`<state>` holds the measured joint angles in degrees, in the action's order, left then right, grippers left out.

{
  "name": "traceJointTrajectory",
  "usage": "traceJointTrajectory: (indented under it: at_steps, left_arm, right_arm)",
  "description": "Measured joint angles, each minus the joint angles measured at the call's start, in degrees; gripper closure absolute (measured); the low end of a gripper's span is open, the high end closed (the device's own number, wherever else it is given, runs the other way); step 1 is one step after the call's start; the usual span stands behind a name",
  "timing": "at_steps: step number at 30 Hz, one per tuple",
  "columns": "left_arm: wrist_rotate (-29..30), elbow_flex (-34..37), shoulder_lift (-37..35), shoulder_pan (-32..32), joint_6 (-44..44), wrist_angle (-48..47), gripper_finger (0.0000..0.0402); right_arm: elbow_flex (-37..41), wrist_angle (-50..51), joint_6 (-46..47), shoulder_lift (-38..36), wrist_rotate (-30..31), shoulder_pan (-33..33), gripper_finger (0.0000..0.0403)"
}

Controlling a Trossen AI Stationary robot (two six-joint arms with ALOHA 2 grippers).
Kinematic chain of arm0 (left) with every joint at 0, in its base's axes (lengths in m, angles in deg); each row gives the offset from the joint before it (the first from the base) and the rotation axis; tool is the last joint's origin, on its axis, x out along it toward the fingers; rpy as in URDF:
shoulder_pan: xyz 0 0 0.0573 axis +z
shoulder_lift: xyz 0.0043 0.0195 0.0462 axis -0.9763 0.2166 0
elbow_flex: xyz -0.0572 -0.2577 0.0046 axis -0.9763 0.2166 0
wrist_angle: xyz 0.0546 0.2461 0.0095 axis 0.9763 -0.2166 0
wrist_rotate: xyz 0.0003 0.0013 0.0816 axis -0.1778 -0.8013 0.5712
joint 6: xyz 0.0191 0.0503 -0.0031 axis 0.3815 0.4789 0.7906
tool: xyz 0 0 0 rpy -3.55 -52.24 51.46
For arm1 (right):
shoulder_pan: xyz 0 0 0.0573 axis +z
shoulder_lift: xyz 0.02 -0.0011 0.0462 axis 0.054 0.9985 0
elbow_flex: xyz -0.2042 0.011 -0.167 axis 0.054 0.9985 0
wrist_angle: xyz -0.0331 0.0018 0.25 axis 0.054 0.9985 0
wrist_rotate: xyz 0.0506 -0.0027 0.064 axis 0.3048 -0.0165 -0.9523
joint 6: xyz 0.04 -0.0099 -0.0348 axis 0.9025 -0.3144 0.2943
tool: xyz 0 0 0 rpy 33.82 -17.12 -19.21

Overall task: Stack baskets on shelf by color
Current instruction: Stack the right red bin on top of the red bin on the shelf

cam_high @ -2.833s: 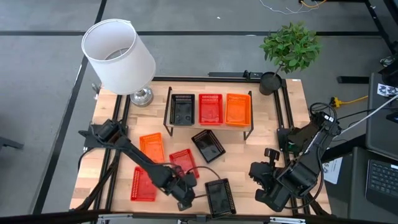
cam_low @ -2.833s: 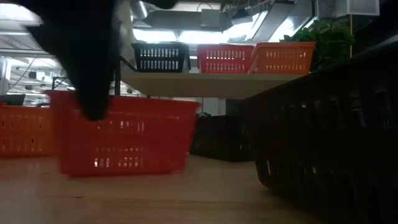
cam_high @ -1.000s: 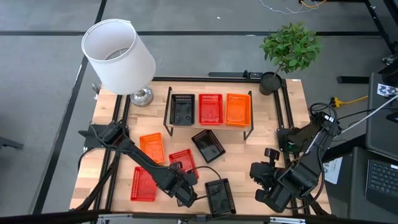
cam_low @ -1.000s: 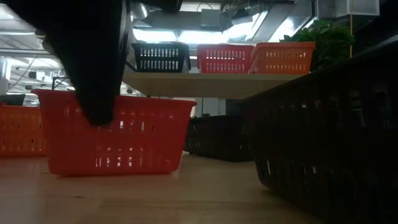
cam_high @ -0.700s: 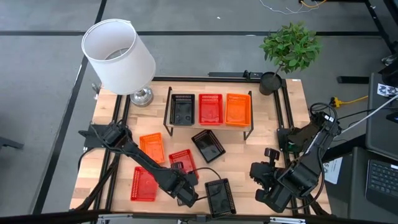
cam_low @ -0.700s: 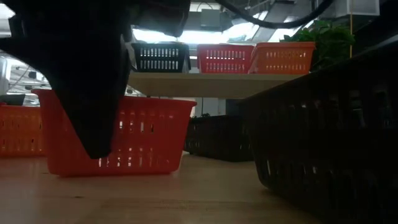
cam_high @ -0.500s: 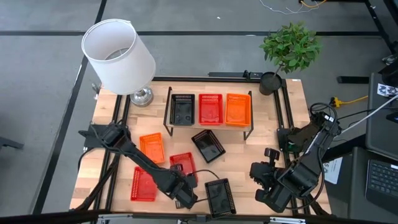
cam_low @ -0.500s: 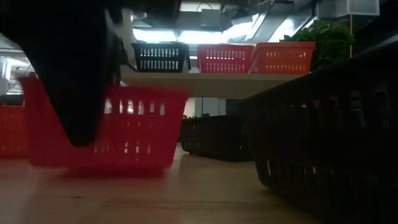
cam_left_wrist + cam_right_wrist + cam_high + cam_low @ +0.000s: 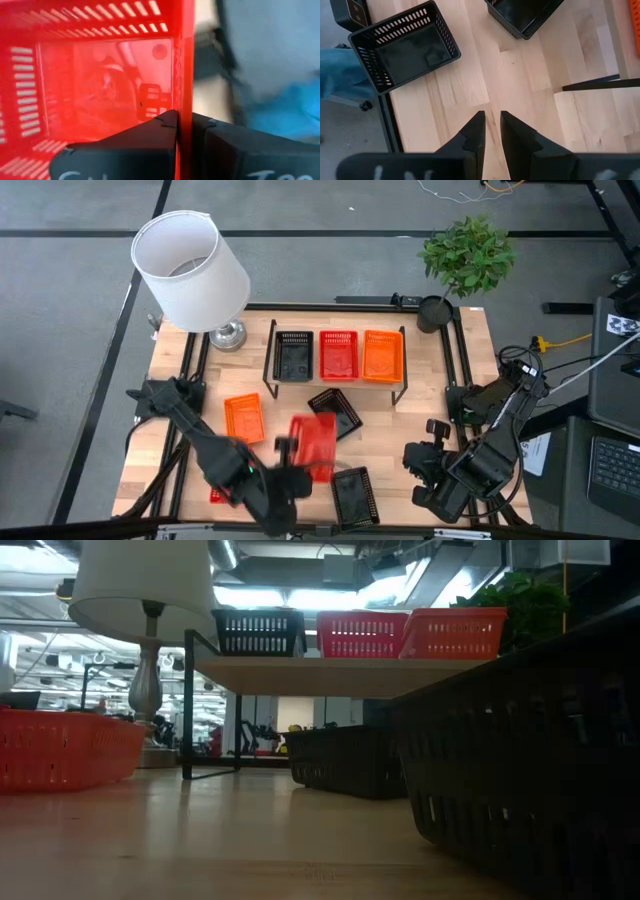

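Wooden worktop (image 9: 440,395) carrying a low light-wood shelf (image 9: 337,383). Left gripper (image 9: 184,122), clamped on one wall of a red perforated plastic basket (image 9: 314,444), has just lifted it off the worktop, in front of the shelf; stacking on the shelf's red basket (image 9: 338,354) likely follows. Right gripper (image 9: 490,131) waits, slightly apart.

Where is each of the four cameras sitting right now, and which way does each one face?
High view: overhead, straight down on the table; both arms show, the left pincer lifting a red basket.
Low view: table-top height, level across to the shelf; no arm shows.
Left wrist view: on the left arm, fingers clamped on the red basket's wall.
Right wrist view: on the waiting right arm, down at two black baskets.
Shared: high and low views both show the shelf's three baskets.
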<state>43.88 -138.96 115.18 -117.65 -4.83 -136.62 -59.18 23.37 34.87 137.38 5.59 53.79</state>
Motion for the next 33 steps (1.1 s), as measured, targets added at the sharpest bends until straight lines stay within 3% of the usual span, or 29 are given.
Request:
traceJointTrajectory:
  at_steps: [3,6,13,16,18,26,33]
  left_arm:
    - [6.22,-6.43,-0.30,3.09,10.46,-1.43,0.0401]
    - [7.50,-5.55,-1.90,8.53,20.01,1.25,0.0401]
    - [-5.24,-5.43,-2.91,26.53,26.78,-0.74,0.0401]
    - [-12.44,-5.52,-2.50,32.76,26.84,-0.03,0.0401]
    - [-14.25,-5.14,-2.45,35.83,27.31,0.08,0.0401]
    - [-20.05,0.00,-2.43,40.76,27.76,0.17,0.0402]
    - [-19.37,4.76,-2.30,40.05,28.44,5.13,0.0401]
  right_arm:
    - [0.00,-0.24,0.00,0.00,-0.05,0.00,0.0344]
    - [0.00,-0.31,0.00,0.00,-0.05,-0.02,0.0344]
    - [0.00,-0.36,0.00,0.00,-0.05,0.00,0.0344]
    - [0.00,-0.36,0.00,0.00,-0.03,0.00,0.0344]
    - [0.00,-0.36,0.00,0.00,-0.05,0.00,0.0344]
    - [0.00,-0.25,0.00,0.00,-0.05,0.02,0.0344]
    - [0.00,-0.18,0.00,0.00,-0.05,0.02,0.0344]
